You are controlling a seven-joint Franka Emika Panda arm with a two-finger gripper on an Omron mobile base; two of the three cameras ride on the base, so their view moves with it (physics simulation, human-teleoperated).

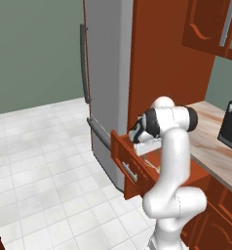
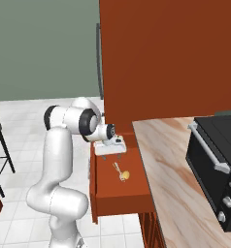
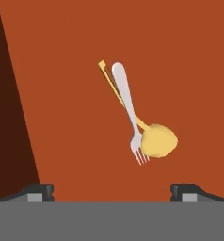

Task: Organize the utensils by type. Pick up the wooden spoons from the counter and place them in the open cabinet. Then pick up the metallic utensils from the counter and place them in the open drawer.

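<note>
The two-finger gripper [image 3: 112, 190] of the white arm is seen poised over the open reddish-brown wooden drawer [image 2: 129, 193], with its dark fingertips [image 3: 38, 192] set wide apart and nothing held between them. On the drawer floor a thin silvery-grey metal fork [image 3: 129, 112] is found lying across a small yellow wooden spoon with a round bowl [image 3: 157, 140]; the two are touching, the fork's tines resting at the edge of the spoon's bowl. Both are placed near the middle of the floor, with bare floor left on every side and the drawer walls well apart from them. In the right base view the pair [image 2: 121, 172] is seen just in front of the gripper [image 2: 110, 147]. The pinkish-tan marble counter [image 2: 180, 193] runs beside the drawer, with a black oven [image 2: 217, 155] standing on it, well apart from the drawer's edge
</note>
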